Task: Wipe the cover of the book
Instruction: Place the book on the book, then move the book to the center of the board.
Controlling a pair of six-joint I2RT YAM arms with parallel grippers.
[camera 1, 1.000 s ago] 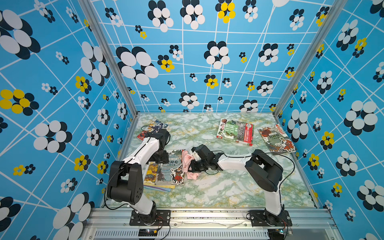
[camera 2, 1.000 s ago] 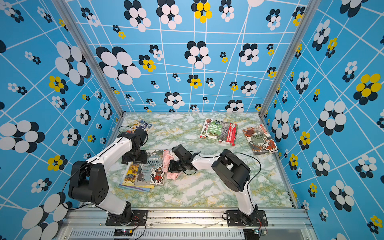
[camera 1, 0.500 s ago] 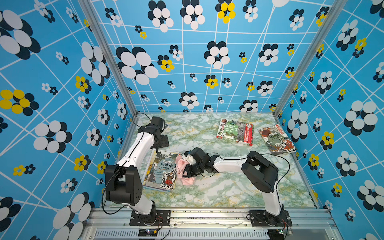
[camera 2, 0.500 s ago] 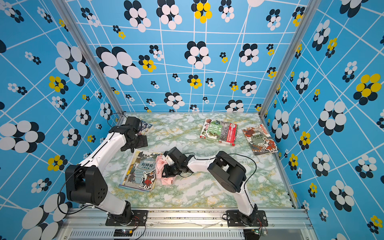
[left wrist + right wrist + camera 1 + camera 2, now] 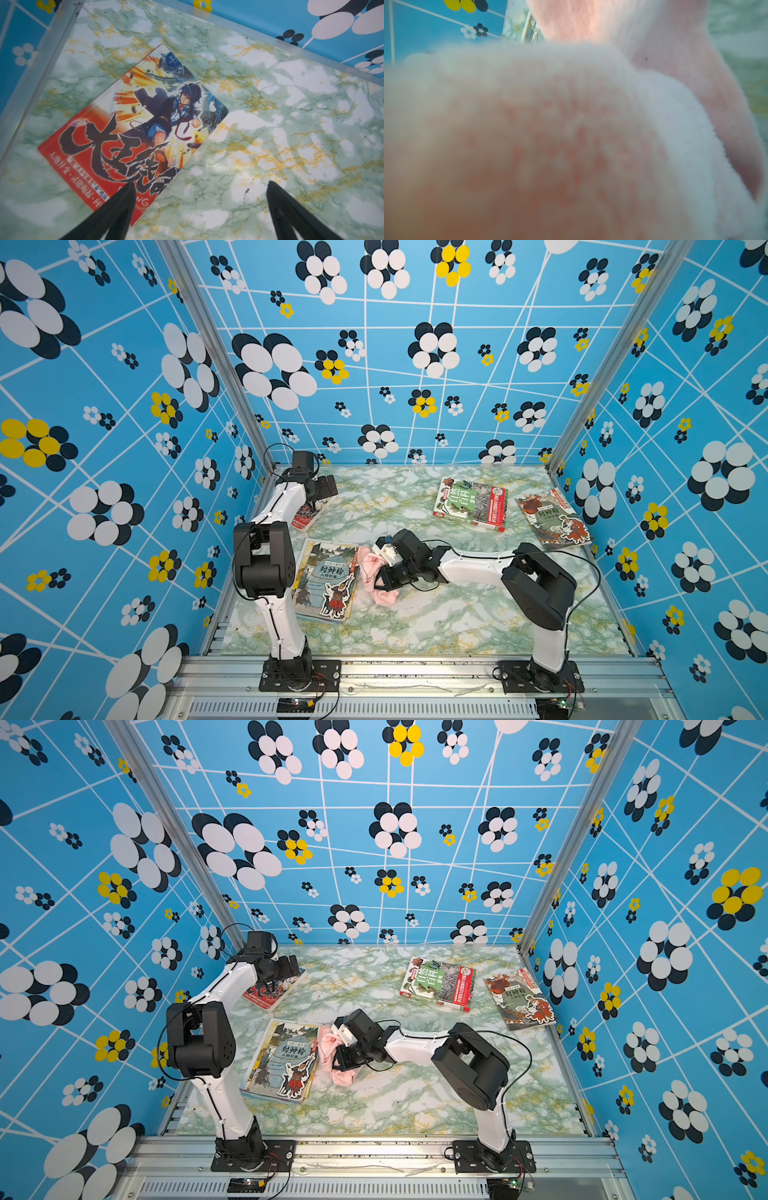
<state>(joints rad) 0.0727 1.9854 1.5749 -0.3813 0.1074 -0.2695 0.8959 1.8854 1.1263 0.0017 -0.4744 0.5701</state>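
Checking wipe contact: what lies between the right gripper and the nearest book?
The pink cloth, bunched at the book's edge by the right gripper, seen in both top views.

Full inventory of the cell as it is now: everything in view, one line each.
grey-blue book: 1, grey-blue illustrated cover, flat, near left beside the left arm
red book: 1, red with dark lettering, flat, far left corner
green book: 1, green with red band, flat, far side, right of centre
dark book: 1, dark cover with red figure, flat, far right by the wall
pink cloth: 1, pink, bunched at the grey-blue book's edge, partly on the table
table: 1, green-white marble
walls: 3, blue with flower print
left gripper: 1, black, open, over the red book's corner
right gripper: 1, black, shut on the pink cloth
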